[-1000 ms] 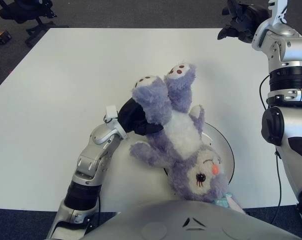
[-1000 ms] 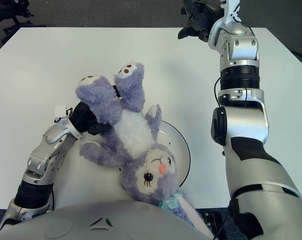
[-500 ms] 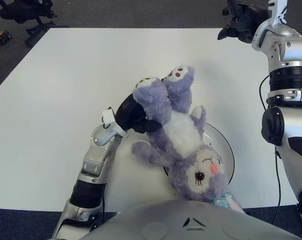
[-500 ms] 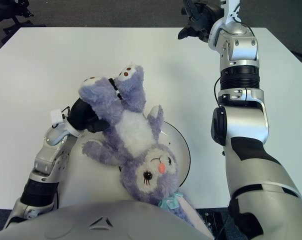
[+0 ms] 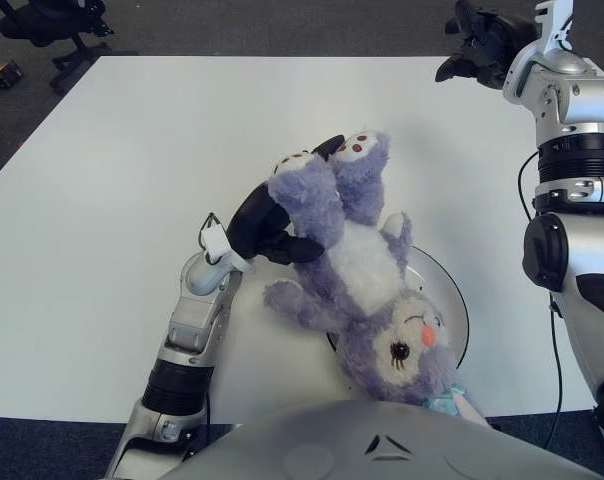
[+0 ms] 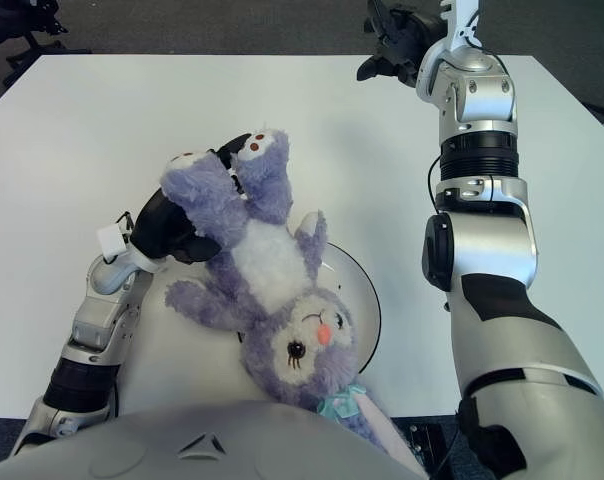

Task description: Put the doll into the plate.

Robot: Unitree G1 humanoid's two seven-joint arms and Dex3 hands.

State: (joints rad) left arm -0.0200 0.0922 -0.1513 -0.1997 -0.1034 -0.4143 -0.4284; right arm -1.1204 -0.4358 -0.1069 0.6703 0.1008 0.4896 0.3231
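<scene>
A purple plush doll (image 5: 357, 265) with a white belly lies head-down toward me, its feet pointing up and away. Its head covers the near part of the white, dark-rimmed plate (image 5: 450, 290), and its body stretches off the plate's left side. My left hand (image 5: 262, 228), black-fingered, is opening around the doll's left leg. One finger shows between the two feet. My right hand (image 5: 474, 42) is raised over the table's far right corner, well away from the doll, fingers relaxed and holding nothing.
The white table (image 5: 132, 150) stretches wide to the left and behind the doll. A black office chair (image 5: 52, 25) stands on the floor beyond the far left corner. My grey torso (image 5: 382, 445) fills the bottom edge, close to the doll's head.
My left forearm has swung more upright and the hand has risen a little, the doll's legs staying about where they were. A finger now pokes out between the feet. The right arm has stayed still.
</scene>
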